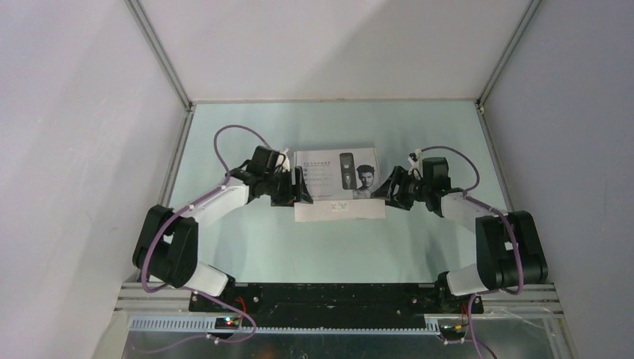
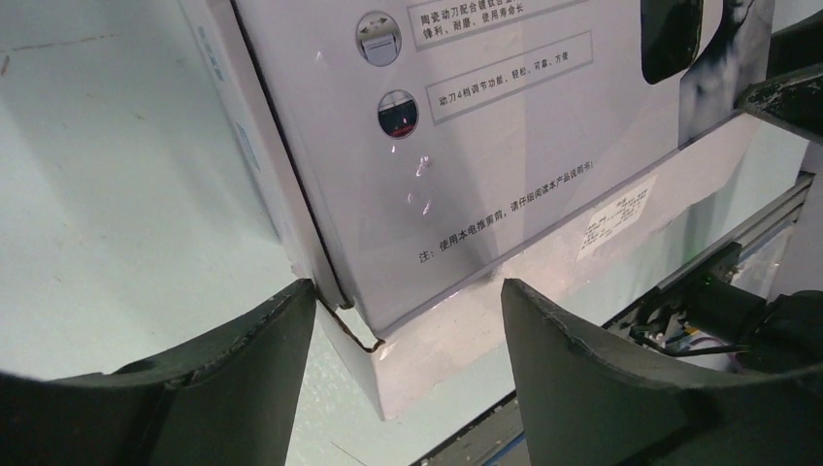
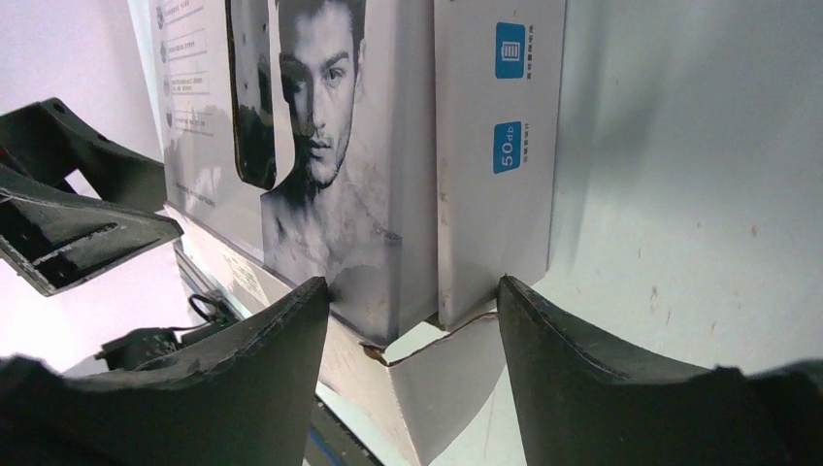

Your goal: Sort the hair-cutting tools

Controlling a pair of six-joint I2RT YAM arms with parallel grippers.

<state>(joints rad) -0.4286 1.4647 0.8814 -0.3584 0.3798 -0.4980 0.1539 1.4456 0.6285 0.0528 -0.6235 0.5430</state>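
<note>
l gripper [image 2: 408,291]: jaws wide apart, straddling the left-end corner of the white box [image 1: 329,176]. one fingertip [image 2: 291,311] sits right at the box edge, can't tell if it presses. r gripper [image 3: 412,286]: jaws also apart, around a corner at the box's right end, no clear pinch. box lies flat in the middle of the table [image 1: 299,254], btw the two arms, printed man's face + clipper pic facing up. hair-cutting tools themselves don't show in any view.
</note>
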